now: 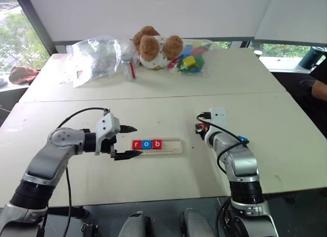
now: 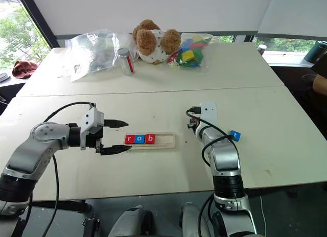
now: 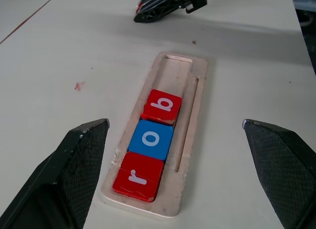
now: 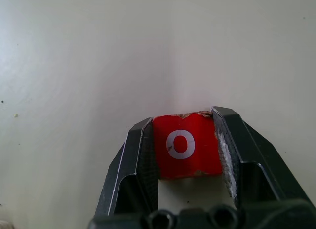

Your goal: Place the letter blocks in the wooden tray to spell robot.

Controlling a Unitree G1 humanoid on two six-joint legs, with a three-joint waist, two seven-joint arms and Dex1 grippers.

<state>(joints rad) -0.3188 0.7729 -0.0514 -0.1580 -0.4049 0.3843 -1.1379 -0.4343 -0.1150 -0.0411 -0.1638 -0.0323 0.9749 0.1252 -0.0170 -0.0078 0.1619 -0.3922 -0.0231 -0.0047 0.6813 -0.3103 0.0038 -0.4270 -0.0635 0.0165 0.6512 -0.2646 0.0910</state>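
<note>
So my right gripper (image 4: pixel 183 149) is clamped tight on the red "o" tile (image 4: pixel 185 146), one finger on each side edge, right down at the white table (image 1: pixel 153 109). From the head view that hand sits to the right of the wooden tray (image 1: pixel 171 146), well apart from it.

The tray already has three tiles sitting in its groove at the left end: red "r" (image 3: pixel 138 175), blue "o" (image 3: pixel 151 138), red "b" (image 3: pixel 162 106), touching in a row. The "b" looks a bit tilted against the groove edge, though I can't be sure from this angle. The right half of the tray is bare wood.

My left gripper (image 1: pixel 127 142) hangs just off the tray's left end, fingers spread wide, holding nothing.

There's another blue tile (image 2: pixel 234 135) on the table just right of my right forearm; can't read its letter.

Far end of the table: teddy bear (image 1: pixel 155 46), bag of coloured blocks (image 1: pixel 190 59), clear plastic bag (image 1: pixel 94 58).
</note>
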